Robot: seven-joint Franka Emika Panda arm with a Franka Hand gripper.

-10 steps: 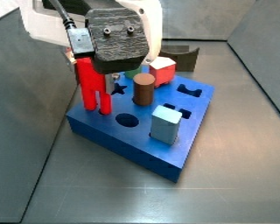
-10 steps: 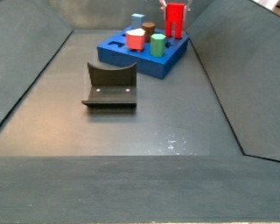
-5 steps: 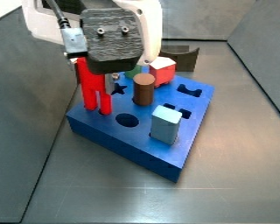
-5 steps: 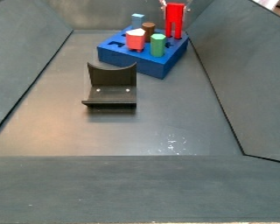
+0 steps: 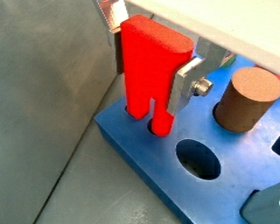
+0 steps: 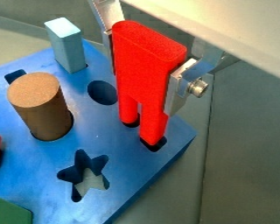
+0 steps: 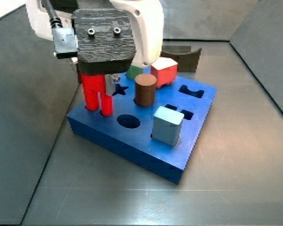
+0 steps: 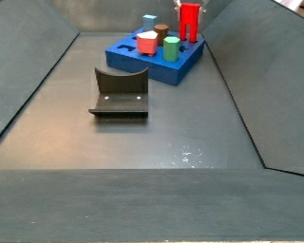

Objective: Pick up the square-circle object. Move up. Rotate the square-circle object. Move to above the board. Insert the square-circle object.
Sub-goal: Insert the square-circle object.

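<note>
The square-circle object (image 5: 149, 70) is a tall bright-red block standing upright at a corner of the blue board (image 5: 136, 144), its two legs in two holes there. Both wrist views show my gripper (image 5: 152, 57) shut on the block's upper part, a silver finger (image 6: 184, 80) pressed on each narrow side. In a side view the gripper (image 7: 99, 78) hangs right over the red block (image 7: 95, 94), hiding its top. The block (image 8: 189, 24) also shows at the board's (image 8: 140, 68) far corner in a side view.
On the board stand a brown cylinder (image 7: 145, 88), a squat red block with a white top (image 7: 163, 71), a grey-blue block (image 7: 168, 125) and a green peg (image 8: 171, 47). A round hole (image 5: 198, 157) and a star hole (image 6: 87, 171) lie open. The dark fixture (image 8: 121, 92) stands on the floor.
In the side view the gripper is still over the red block, and part of the block shows beneath it. The block's foot stays at the same corner holes.
</note>
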